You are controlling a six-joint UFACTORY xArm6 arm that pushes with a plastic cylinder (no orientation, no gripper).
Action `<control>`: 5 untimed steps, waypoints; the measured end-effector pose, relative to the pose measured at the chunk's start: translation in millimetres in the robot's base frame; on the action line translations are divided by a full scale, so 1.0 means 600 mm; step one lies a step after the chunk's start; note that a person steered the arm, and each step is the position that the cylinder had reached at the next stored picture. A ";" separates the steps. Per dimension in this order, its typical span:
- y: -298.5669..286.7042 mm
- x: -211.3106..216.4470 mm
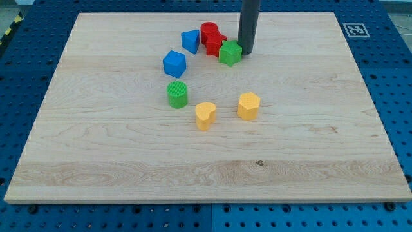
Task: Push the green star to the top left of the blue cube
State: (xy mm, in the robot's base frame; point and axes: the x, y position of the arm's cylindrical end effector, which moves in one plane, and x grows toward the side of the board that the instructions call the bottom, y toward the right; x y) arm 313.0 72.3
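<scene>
The green star point(230, 53) lies near the board's top centre. My tip point(246, 51) stands right against the star's right side, touching or almost touching it. The blue cube point(174, 64) sits to the left of the star and a little lower. A red star-like block point(214, 44) touches the green star's upper left side, between the star and the area above the cube.
A red cylinder point(208, 30) and a second blue block point(190, 40) sit above the cube. A green cylinder point(177, 94) stands below the cube. A yellow heart point(205, 116) and a yellow hexagonal block point(248, 106) lie lower. The wooden board point(96, 161) ends at blue pegboard.
</scene>
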 end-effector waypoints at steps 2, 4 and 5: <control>-0.002 -0.016; -0.005 0.029; -0.027 0.049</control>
State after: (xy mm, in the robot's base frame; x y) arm 342.7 56.3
